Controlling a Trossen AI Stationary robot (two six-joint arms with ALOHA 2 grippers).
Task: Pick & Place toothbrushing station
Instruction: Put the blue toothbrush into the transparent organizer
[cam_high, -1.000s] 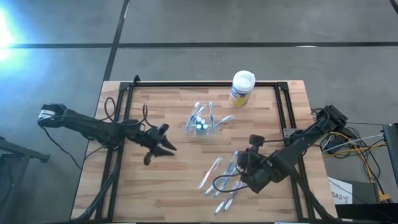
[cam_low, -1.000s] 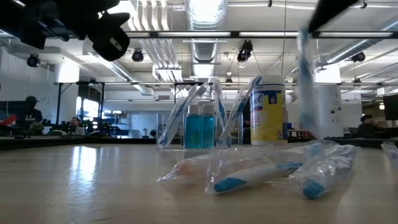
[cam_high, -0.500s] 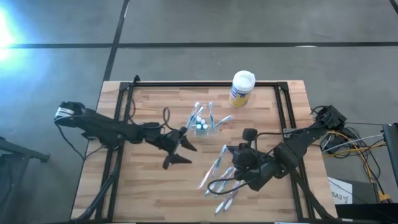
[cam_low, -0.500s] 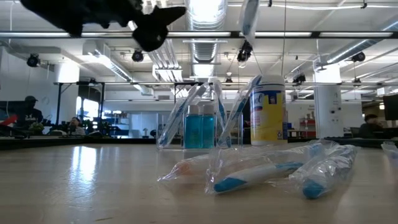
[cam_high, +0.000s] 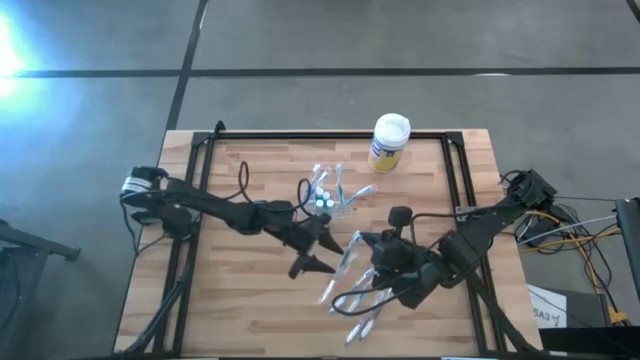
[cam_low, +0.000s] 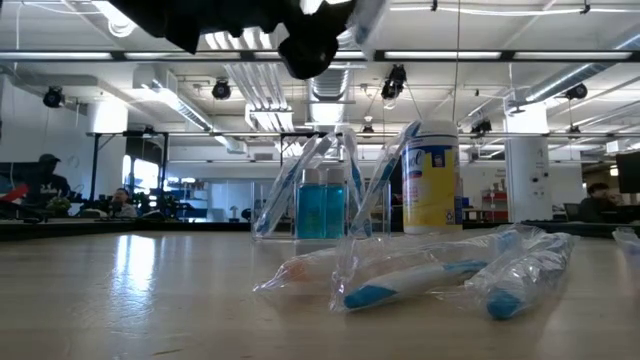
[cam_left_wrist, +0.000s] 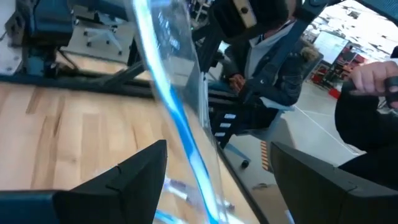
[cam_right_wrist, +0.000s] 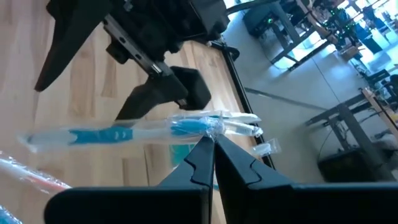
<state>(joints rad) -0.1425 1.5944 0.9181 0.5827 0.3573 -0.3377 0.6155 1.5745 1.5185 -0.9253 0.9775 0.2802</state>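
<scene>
My right gripper (cam_right_wrist: 213, 144) is pinched tight on the wrapper end of a bagged toothbrush (cam_right_wrist: 134, 132), a blue-handled one in clear plastic, held up off the wooden table (cam_high: 240, 300) so that it reaches out ahead of my fingers toward my other arm. My left gripper (cam_high: 318, 245) stands spread wide and holds nothing; its two dark fingers (cam_left_wrist: 121, 180) sit on either side of that same wrapped brush, which runs through the gap between them, though I cannot tell whether either finger touches the plastic. The two grippers are just beside each other over the middle of the table. The toothbrushing station (cam_high: 326, 197), a clear holder with blue-filled bottles and a few wrapped brushes leaning in it, rests on the wood just beyond my left gripper, toward the far edge. Farther off past it stands a yellow canister (cam_high: 389, 144) with a white lid. More bagged toothbrushes (cam_high: 362, 300) lie loose on the table beneath and beside my right gripper.
</scene>
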